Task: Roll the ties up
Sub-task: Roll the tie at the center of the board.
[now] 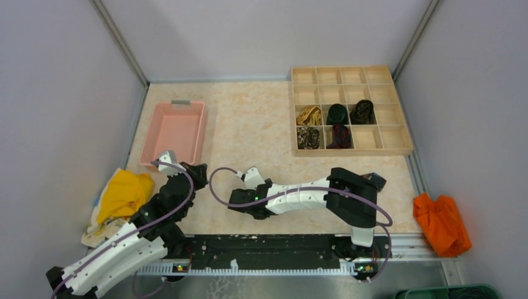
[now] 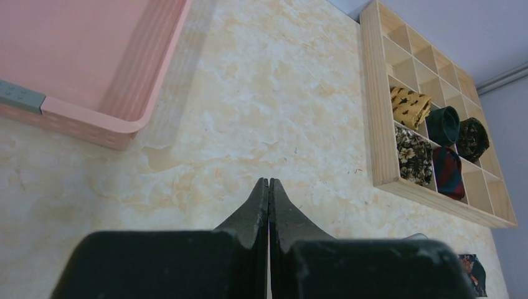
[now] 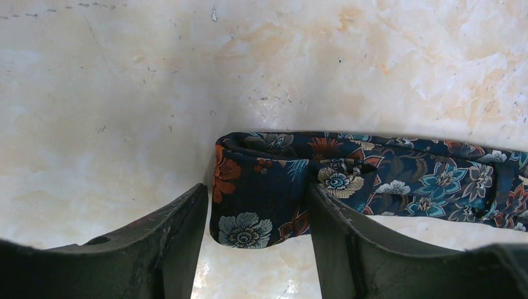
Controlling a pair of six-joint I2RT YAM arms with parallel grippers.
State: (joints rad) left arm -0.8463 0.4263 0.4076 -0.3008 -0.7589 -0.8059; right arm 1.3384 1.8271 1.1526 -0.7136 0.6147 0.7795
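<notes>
Bare tabletop (image 1: pixel 249 134) between pink bin (image 1: pixel 174 131) and wooden organizer (image 1: pixel 350 111); right arm (image 1: pixel 311 196) blocks near centre.

Grey walls (image 1: pixel 56 75) — beige marbled table (image 1: pixel 249 124)

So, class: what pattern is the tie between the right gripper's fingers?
Dark navy floral tie, orange and teal flowers; right wrist view.

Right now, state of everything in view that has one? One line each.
left claw: shut, holding nothing
right claw: partly open, straddling the folded end of the floral tie, grip unclear
floral tie: flat on the table, one end folded over
wooden organizer: five rolled ties in its compartments
pink bin: empty
</notes>
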